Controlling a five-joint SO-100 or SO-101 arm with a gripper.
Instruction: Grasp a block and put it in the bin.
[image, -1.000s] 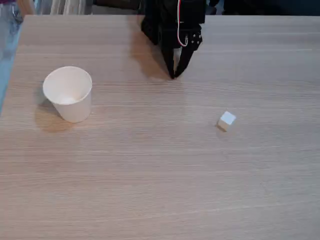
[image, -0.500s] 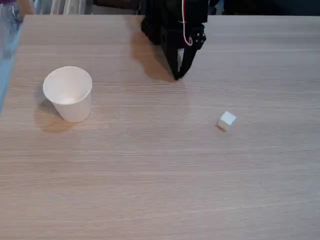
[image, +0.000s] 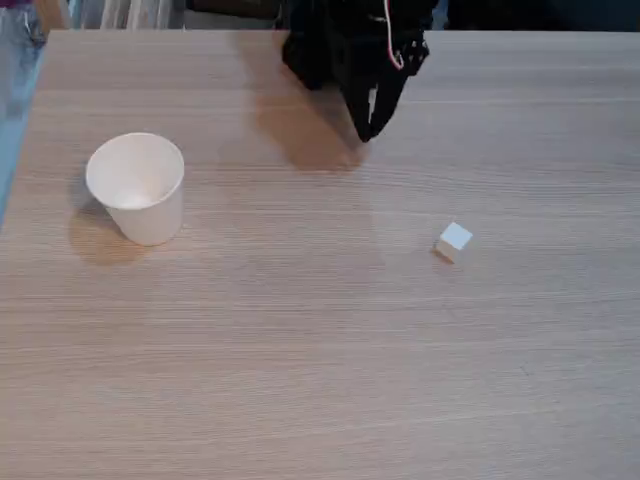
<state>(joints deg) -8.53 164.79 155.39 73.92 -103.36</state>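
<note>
One block (image: 454, 241) sat untouched, far right of cup (image: 137, 187); gripper (image: 368, 132) empty, nearly closed, approx. reach stage; needs opening next.

On the table (image: 300, 350) there are 1 block (image: 454, 241), 1 bin (image: 137, 187) and 1 gripper (image: 368, 133).

No text, label, brand, number or sign can be read anywhere; the cup (image: 136, 188) and block (image: 454, 241) have plain faces.
</note>
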